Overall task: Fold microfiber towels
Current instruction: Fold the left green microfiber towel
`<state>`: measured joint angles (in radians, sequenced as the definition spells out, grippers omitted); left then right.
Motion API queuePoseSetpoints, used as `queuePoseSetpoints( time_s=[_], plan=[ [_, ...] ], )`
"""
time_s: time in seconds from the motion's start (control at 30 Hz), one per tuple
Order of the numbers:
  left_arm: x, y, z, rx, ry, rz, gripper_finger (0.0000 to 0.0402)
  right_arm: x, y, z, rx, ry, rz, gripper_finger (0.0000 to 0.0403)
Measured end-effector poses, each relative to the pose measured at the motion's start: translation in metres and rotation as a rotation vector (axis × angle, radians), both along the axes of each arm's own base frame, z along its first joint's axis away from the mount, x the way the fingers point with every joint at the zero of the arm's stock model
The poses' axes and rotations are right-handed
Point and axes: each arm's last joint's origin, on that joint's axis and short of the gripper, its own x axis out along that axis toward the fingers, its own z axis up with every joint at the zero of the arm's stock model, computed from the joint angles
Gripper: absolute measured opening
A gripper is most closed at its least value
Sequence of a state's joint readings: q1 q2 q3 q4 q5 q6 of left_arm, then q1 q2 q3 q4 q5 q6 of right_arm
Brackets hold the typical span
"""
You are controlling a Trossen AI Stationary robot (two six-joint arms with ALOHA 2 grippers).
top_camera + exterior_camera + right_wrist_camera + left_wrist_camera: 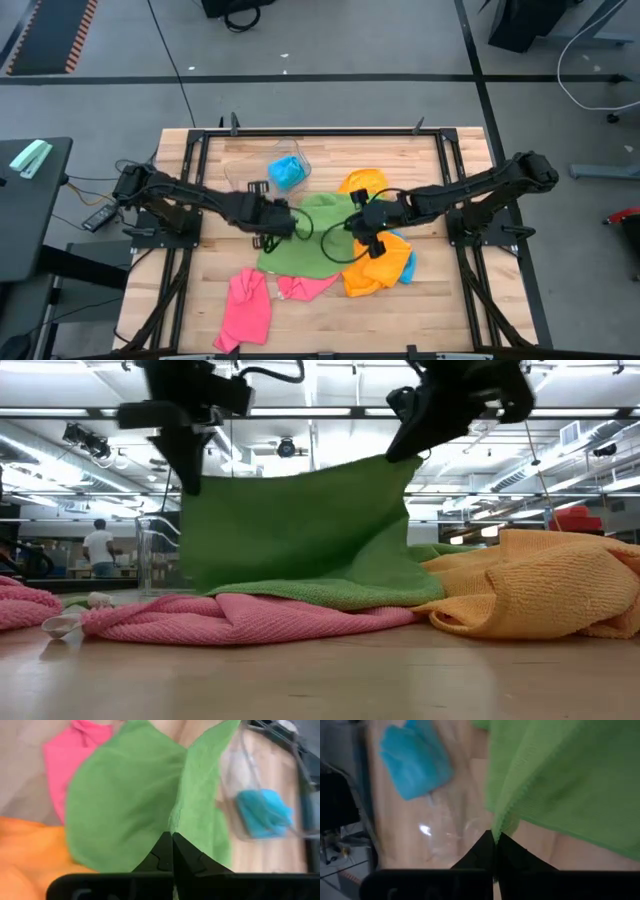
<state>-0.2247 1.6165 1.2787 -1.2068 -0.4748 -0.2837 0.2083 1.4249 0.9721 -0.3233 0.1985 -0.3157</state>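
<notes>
Green towel (312, 235) is the landmark for me: from above I see it in the middle of the table (440, 300), with the left gripper (281, 222) at its left edge and the right gripper (358, 226) at its right edge. Pink towels (248, 300) lie in front of it, orange ones (380, 270) to its right, and a clear tub (270, 170) holding a blue towel (288, 172) stands behind it. In the low view I see the green towel (300, 530) hanging lifted between both grippers, its lower part resting on a pink towel (250, 620). In the left wrist view the closed fingers (487, 852) pinch the green towel's edge. In the right wrist view the closed fingers (165, 855) pinch it too.
</notes>
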Motion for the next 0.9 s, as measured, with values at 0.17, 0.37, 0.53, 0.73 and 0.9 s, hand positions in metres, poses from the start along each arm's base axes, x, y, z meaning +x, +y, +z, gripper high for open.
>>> queuePoseSetpoints(
  time_s=[0.17, 0.37, 0.53, 0.73, 0.9],
  plan=[
    [-0.009, -0.023, -0.021, -0.012, -0.024, -0.012, 0.0012, -0.004, 0.015, -0.019, 0.049, -0.005, 0.01, 0.0],
    [-0.017, -0.033, -0.031, -0.001, -0.036, 0.009, 0.0022, -0.006, 0.029, -0.038, 0.094, -0.014, 0.018, 0.0],
    [-0.022, -0.038, -0.037, 0.004, -0.024, -0.001, 0.0008, 0.0, 0.041, -0.048, 0.114, -0.023, 0.028, 0.0],
    [-0.025, -0.037, -0.036, 0.017, 0.007, -0.004, 0.0022, 0.004, 0.046, -0.058, 0.128, -0.007, 0.01, 0.0],
    [-0.027, -0.039, -0.036, 0.017, 0.017, -0.012, 0.0019, 0.004, 0.05, -0.057, 0.146, -0.017, 0.012, 0.0001]
  ],
)
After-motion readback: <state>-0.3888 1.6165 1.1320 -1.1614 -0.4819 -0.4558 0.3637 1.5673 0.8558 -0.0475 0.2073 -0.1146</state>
